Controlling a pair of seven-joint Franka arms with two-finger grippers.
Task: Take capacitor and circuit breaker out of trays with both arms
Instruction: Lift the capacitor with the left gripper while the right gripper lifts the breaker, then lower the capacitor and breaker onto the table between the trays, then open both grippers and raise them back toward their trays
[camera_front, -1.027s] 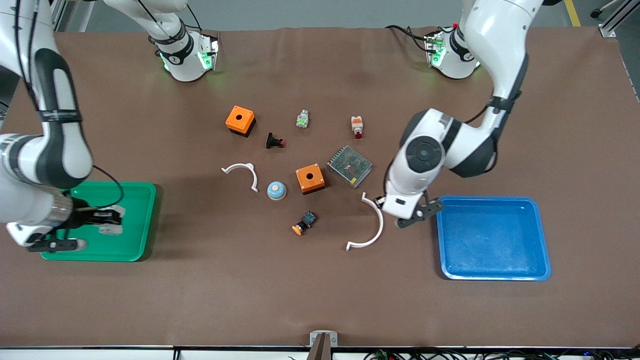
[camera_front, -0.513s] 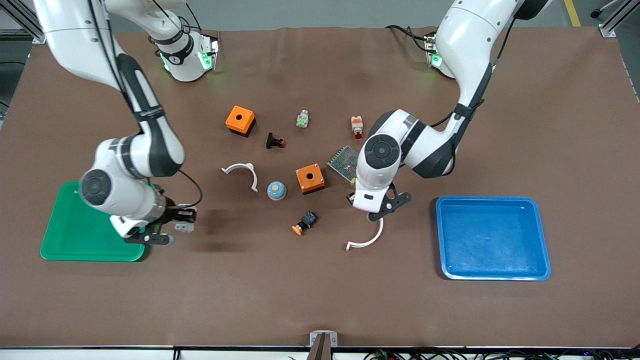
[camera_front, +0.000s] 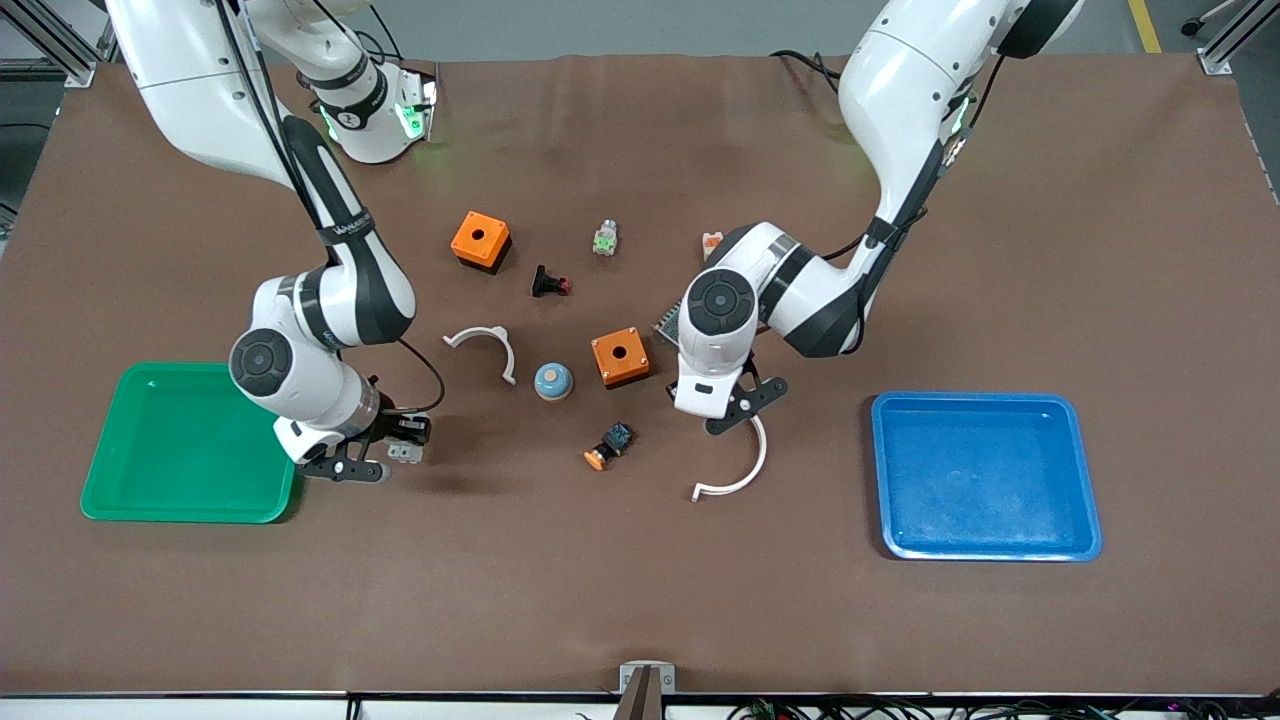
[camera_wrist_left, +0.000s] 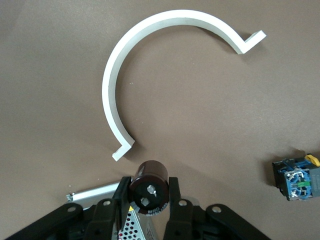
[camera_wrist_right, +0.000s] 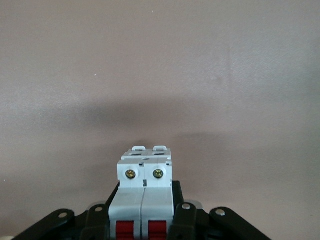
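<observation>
My left gripper (camera_front: 737, 404) is shut on the capacitor (camera_wrist_left: 148, 186), a small dark cylinder with a silvery end. It hangs over the table at one end of the large white arc (camera_front: 741, 464), beside the mesh power supply (camera_wrist_left: 131, 226). The capacitor is hidden in the front view. My right gripper (camera_front: 398, 447) is shut on the breaker (camera_front: 405, 454), a light-grey block with red levers (camera_wrist_right: 144, 186). It hangs over bare table just off the green tray's (camera_front: 110, 505) edge, toward the table's middle.
The blue tray (camera_front: 985, 550) lies at the left arm's end. In the middle lie two orange boxes (camera_front: 480, 240) (camera_front: 620, 357), a black red-tipped button (camera_front: 549, 283), a blue dome (camera_front: 553, 380), a small white arc (camera_front: 485, 345) and an orange-capped button (camera_front: 608, 446).
My right gripper has carried the breaker from over the green tray out toward the middle. My left gripper has moved with the capacitor from beside the blue tray toward the orange box.
</observation>
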